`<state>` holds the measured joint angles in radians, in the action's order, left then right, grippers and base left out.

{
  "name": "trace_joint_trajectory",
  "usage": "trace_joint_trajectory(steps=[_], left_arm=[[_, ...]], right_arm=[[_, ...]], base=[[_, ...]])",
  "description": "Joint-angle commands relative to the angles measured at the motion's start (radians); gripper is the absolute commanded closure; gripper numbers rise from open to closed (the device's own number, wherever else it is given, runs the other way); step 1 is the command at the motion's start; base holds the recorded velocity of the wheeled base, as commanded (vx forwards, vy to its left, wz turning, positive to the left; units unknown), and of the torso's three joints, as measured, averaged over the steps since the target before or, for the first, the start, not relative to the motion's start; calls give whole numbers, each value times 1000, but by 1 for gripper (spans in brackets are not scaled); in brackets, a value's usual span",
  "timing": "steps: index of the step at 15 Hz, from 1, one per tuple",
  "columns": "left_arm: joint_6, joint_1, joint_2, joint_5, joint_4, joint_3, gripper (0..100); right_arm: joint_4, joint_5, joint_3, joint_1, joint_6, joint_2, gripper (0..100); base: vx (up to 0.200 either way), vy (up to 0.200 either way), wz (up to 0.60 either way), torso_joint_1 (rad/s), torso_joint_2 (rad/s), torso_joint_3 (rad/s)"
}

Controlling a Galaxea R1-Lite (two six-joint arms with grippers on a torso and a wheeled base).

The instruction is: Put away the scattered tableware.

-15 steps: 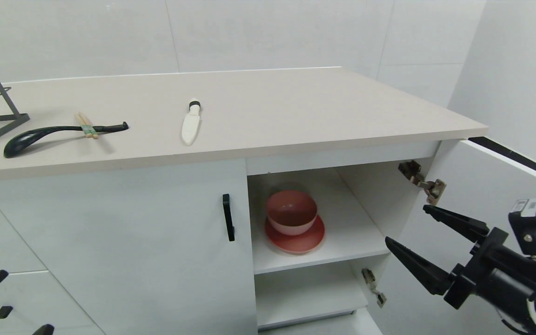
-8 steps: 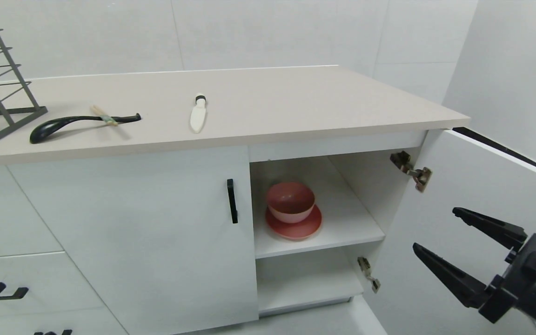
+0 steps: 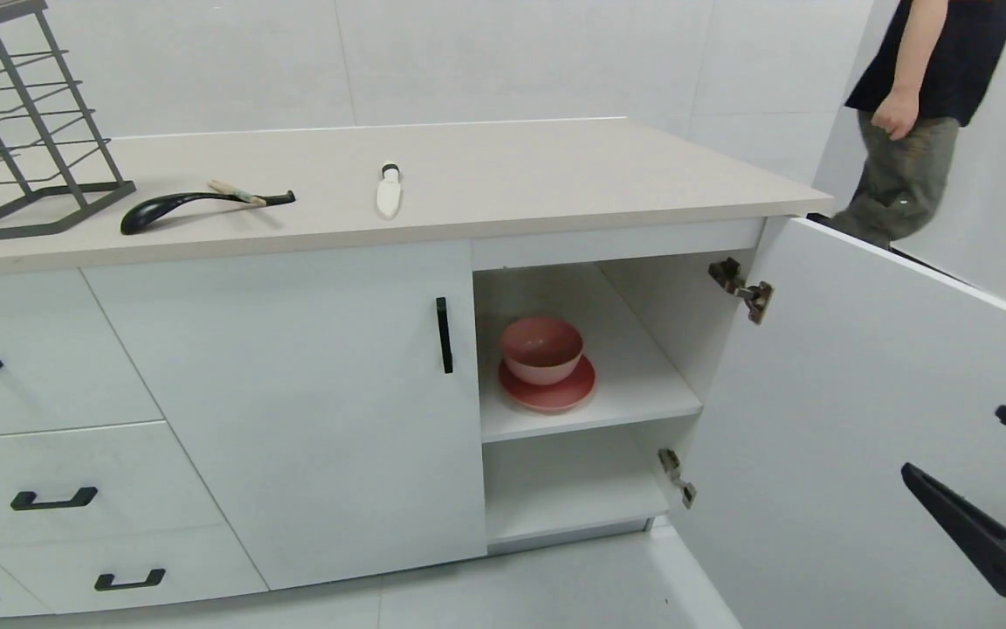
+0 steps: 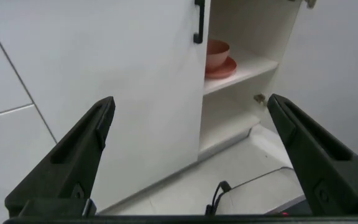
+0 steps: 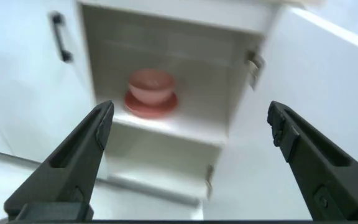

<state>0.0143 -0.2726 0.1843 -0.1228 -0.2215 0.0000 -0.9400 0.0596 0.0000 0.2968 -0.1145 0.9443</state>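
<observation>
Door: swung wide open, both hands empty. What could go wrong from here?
1. The door stands close beside the open right hand; swinging that arm toward the counter could strike it.
2. The chopsticks lie across the ladle; gripping one may drag the other, perhaps off the front edge.

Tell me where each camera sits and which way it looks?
Head: on the robot's head, looking forward and down at the counter and open cupboard; the open right gripper shows at lower right.
Left wrist: on the left wrist, facing the shut door; the open left gripper frames it.
Right wrist: on the right wrist, facing into the cupboard, with the right gripper in front.
Shared: all three see the bowl on the plate.
</observation>
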Motion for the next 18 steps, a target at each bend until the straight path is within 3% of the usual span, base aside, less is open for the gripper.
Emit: trace_joint_trajectory(steps=[1,2,4,6,12,15,17,18], left_arm=[[0,35,-86,0,24,0,0],[0,36,-88,0,21,0,0],[-5,46,-88,0,19,0,0],[-19,69,-86,0,19,0,0],[-14,250,-109,-1,27,0,0],[-14,282,-117,0,37,0,0],[27,294,-132,25,73,0,0],[64,294,-132,54,99,0,0]], right_arm=[[187,23,-6,-105,1,-275,0],[241,39,-15,-117,1,-318,0],[510,103,-106,-146,2,-461,0],[639,109,-150,-148,1,-533,0],[681,108,-156,-274,7,-607,0],[679,106,-155,-297,15,-653,0],[679,108,-155,-370,16,-726,0],[679,109,-150,-380,27,-759,0]], base=[[0,0,0,0,0,0],[0,0,0,0,0,0],[0,0,0,0,0,0],[0,0,0,0,0,0],[0,0,0,0,0,0],[0,0,0,0,0,0],[0,0,0,0,0,0],[0,0,0,0,0,0]])
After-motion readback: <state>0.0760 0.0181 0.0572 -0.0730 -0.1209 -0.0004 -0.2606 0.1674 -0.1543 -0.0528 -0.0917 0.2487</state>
